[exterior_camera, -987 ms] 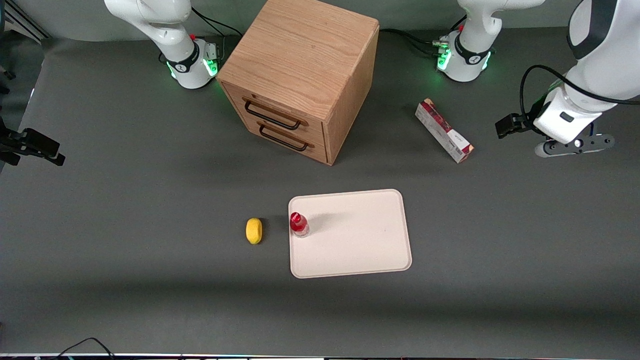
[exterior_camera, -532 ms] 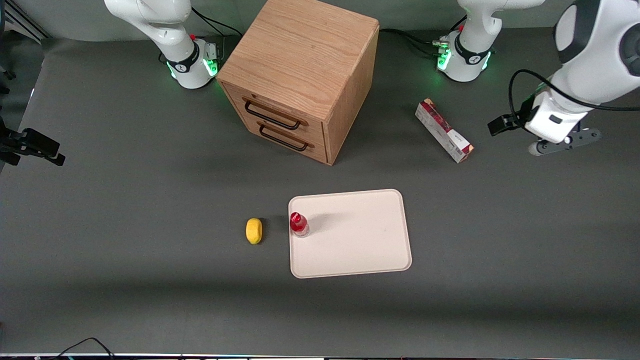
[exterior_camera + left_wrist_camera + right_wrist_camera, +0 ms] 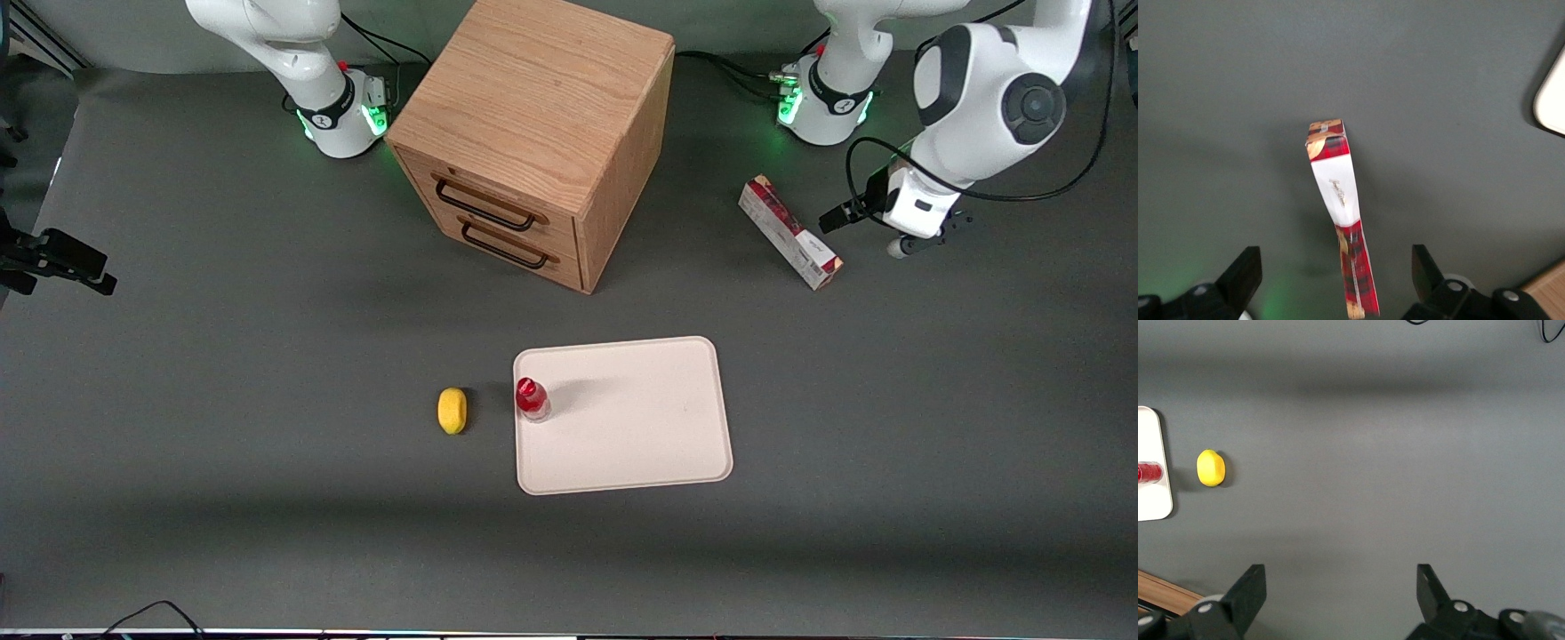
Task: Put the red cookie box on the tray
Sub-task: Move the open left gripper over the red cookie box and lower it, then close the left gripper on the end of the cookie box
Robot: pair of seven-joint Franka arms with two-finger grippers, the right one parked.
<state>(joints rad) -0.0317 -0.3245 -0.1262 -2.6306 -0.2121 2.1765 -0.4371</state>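
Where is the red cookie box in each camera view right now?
Front view: red cookie box lies on the table, between the wooden drawer cabinet and the gripper, farther from the camera than the tray.
Left wrist view: red cookie box lies between the open gripper's fingers.
Right wrist view: not in it.
Shared landmark: the tray.

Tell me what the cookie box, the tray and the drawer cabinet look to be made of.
Red cookie box: printed cardboard by its look, with sharp folded edges and red plaid print in the wrist view. Tray: smooth matte beige, probably plastic, with rounded corners and a low rim. Drawer cabinet: light wood or wood veneer, showing grain, with dark handles that look like metal. The open gripper hovers beside the box.
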